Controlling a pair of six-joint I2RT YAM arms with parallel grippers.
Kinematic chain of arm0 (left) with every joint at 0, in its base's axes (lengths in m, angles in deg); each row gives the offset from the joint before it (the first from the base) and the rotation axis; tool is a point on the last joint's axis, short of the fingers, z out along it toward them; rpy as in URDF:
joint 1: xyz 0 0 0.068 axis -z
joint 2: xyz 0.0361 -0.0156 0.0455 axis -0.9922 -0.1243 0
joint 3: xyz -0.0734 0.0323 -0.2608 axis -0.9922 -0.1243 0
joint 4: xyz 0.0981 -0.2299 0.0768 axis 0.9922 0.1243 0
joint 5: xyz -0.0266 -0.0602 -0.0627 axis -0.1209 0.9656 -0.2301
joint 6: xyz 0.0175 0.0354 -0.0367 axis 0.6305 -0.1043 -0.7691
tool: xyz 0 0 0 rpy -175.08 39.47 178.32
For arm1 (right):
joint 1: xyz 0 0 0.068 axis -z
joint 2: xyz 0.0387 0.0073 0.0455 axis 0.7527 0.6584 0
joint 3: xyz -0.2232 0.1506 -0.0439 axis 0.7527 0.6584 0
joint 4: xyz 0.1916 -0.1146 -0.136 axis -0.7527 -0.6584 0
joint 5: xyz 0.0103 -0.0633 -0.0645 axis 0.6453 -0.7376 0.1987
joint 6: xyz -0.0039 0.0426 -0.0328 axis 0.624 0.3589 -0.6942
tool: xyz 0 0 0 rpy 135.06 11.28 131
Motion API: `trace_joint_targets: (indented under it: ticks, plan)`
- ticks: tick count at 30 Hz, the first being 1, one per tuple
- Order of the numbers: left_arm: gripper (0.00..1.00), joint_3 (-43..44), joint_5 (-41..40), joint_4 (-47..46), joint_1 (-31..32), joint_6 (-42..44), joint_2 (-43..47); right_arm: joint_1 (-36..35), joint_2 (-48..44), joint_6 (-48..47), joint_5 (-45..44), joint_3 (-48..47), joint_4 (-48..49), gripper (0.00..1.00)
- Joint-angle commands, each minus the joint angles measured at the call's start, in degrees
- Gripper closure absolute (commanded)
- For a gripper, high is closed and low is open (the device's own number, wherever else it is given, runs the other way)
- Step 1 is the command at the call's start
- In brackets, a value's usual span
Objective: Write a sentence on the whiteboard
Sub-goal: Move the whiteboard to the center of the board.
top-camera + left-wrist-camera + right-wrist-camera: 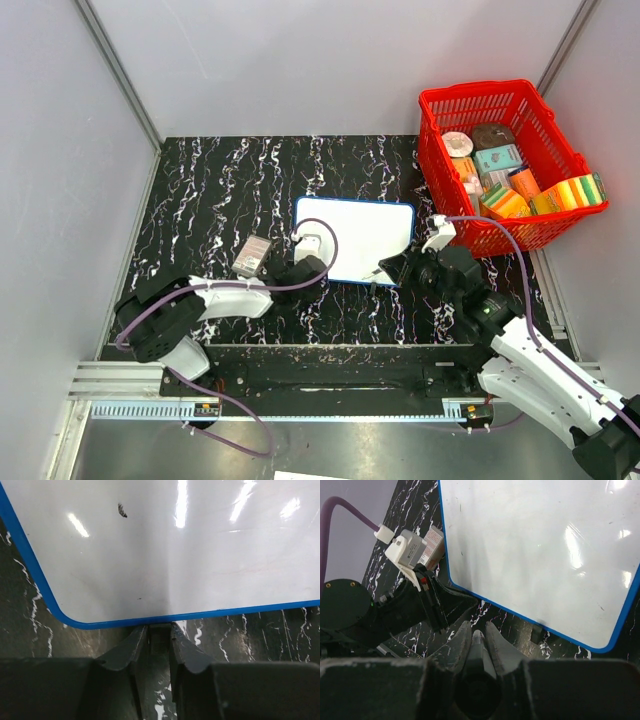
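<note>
One whiteboard (pixel 355 238), blue rim, flat at desk (pixel 220 190) centre, long side along near edge. Surface white, with one small dark smudge (pixel 122 510), not legible. One marker (pixel 478 642), right jaws clamped on it, just off board's near edge. At board's near-left corner, left jaws close together; cannot tell whether gripping anything. One red basket (pixel 480 95) at far right corner, packs inside, labels unreadable. One small packet (pixel 252 256) left of board.
</note>
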Motion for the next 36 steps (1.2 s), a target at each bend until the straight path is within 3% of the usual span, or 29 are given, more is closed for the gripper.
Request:
trace_joint_targets:
  ticks: [1,9,14,15,17,18,20,22,24,29,36]
  plan:
    - [1.0,2.48,0.82,12.94,5.31,-8.17,-2.65,-0.12,-0.67,-0.54,0.72,-1.08,3.0,1.0]
    - [1.0,4.6,-1.99,19.38,12.87,-19.85,-5.29,-0.2,-1.55,-0.01,0.9,-0.63,2.73,1.0]
    - [0.89,6.09,-3.66,24.21,16.48,-25.57,-6.17,-0.12,-1.99,-0.27,0.81,-0.81,2.03,1.0]
    - [0.76,6.35,-3.75,24.83,17.71,-26.97,-6.26,-0.2,-1.99,-0.36,0.81,-0.98,1.94,1.0]
    - [0.66,7.06,-3.75,25.97,18.85,-28.12,-6.7,-0.12,-1.99,-0.54,0.81,-1.07,1.85,1.0]
    - [0.52,7.23,-3.58,26.24,19.82,-29.09,-6.79,-0.2,-2.08,-0.54,0.81,-0.99,1.77,1.0]
    - [0.36,7.41,-2.62,26.59,20.7,-29.97,-7.14,-0.2,-2.26,-0.71,0.81,-1.07,1.68,1.0]
    - [0.27,7.32,-2.26,26.85,22.02,-30.5,-6.79,-0.2,-2.35,-0.97,0.55,-1.25,1.42,1.0]
    - [0.24,6.97,-2.26,27.2,22.98,-30.85,-5.74,-0.2,-2.96,-1.24,0.11,-1.34,0.98,1.0]
    - [0.21,3.99,-2.35,26.77,23.96,-28.23,4.09,-0.2,-4.45,-1.94,-0.86,-1.6,-0.34,1.0]
    - [0.14,1.26,4.06,19.39,23.09,-9.79,17.63,-0.2,-6.48,-2.21,-0.77,-1.42,-0.96,1.0]
